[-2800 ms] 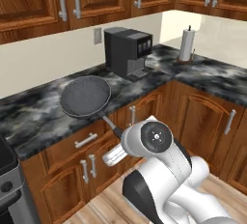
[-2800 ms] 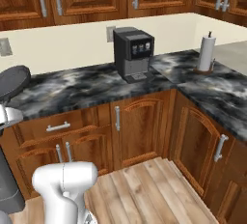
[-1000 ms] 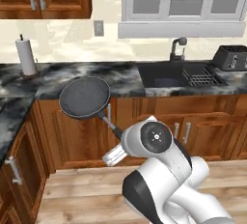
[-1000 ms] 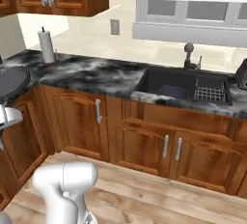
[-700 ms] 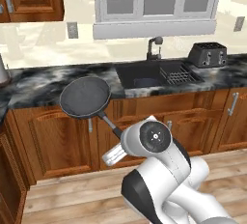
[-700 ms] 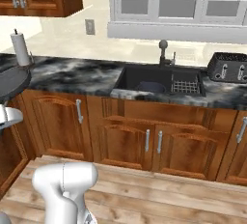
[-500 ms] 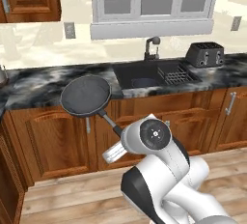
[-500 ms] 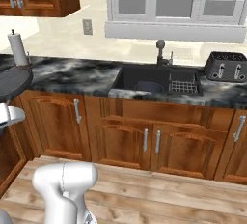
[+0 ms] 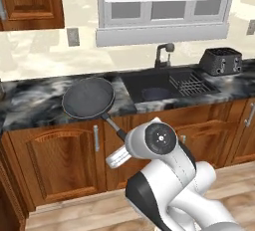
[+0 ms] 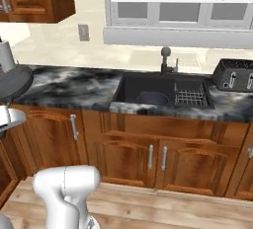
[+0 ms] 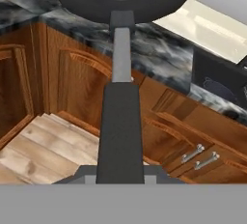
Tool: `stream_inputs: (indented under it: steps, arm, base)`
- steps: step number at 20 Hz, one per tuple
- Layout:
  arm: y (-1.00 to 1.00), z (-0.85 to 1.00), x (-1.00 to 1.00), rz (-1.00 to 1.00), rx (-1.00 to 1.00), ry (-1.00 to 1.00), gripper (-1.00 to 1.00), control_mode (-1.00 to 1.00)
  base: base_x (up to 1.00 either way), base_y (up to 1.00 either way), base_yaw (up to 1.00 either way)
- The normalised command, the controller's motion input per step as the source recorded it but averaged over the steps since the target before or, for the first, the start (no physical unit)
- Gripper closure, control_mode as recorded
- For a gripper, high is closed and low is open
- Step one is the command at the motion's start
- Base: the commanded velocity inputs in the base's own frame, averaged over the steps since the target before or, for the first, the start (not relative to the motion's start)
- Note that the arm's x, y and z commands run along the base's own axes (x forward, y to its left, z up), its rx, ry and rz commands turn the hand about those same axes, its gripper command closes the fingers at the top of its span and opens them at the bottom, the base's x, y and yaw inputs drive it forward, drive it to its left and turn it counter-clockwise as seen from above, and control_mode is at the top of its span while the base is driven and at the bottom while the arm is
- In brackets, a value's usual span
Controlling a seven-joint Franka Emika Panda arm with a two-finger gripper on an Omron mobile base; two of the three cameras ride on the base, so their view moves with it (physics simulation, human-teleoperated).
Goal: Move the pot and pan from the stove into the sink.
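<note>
The frying pan (image 9: 88, 98) is carried left of the sink (image 9: 164, 86), fingers clamped on its long handle's end; rigid, bowl-heavy, it probably droops from so distant a hold.

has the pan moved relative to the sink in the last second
Yes. The pan, carried with the base, has come closer to the sink; it was further back from the counter.

One pan (image 9: 88, 98). One pot (image 10: 152, 97), in one sink (image 10: 129, 86). One faucet (image 9: 163, 55). One toaster (image 9: 221, 61). One rack (image 10: 190, 96). Two wall outlets (image 9: 73, 37). One window (image 9: 167, 1).
</note>
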Motion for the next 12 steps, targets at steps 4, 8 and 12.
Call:
stream_inputs:
  steps: [4,8,12]
  arm:
    - [0.0,0.0,0.0,0.0,0.0,0.0,1.0,1.0]
    - [0.0,0.0,0.0,0.0,0.0,0.0,1.0,1.0]
    - [0.0,0.0,0.0,0.0,0.0,0.0,1.0,1.0]
  base:
    - [0.81,0.52,-0.11]
    - [0.51,0.26,-0.06]
    - [0.0,-0.01,0.0]
